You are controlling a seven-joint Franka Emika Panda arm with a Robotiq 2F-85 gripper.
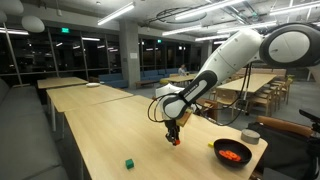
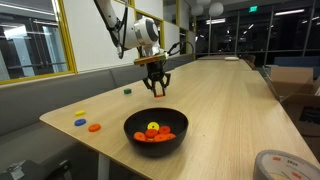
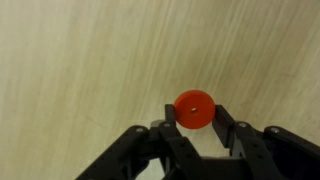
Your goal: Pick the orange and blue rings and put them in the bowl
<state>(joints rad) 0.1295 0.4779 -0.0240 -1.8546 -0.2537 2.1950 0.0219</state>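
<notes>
the black two-fingered claw [image 3: 198, 122] is pinching a tiny bright orange-red ring [image 3: 193, 108]. in the wrist view one finger [image 3: 176, 124] presses the ring's 8 o'clock edge and the other presses its 4 o'clock edge, with pale wood grain behind. in both exterior views the claw points straight down over the long light wooden table [image 1: 95, 125]. the held ring is clear of the tabletop.

in an exterior view, from left to right, a small flat yellow piece [image 2: 80, 114] lies near the table's edge. a tiny blue ring [image 2: 80, 122] lies just beside it at 6 o'clock. a second orange ring [image 2: 95, 127] rests at 4 o'clock of the blue ring, close but apart from it. a small green cube [image 2: 127, 91] sits farther back, at 11 o'clock of the round shallow black bowl [image 2: 155, 148]. the claw [image 2: 156, 89] hangs at 12 o'clock of the bowl, outside its rim. the bowl holds several orange pieces and one yellow-green piece. the blue ring is well apart from the bowl, at its 9 o'clock. a pale roll of tape [image 2: 282, 165] shows at the bowl's 4 o'clock.

in an exterior view from another side, the green cube [image 1: 129, 162] lies at 7 o'clock of the claw [image 1: 174, 136]. the black bowl [image 1: 217, 152] stands at 4 o'clock of the claw, near the table's end. the small grey-and-white roll of tape stands just beside the bowl, at its 1 o'clock.
</notes>
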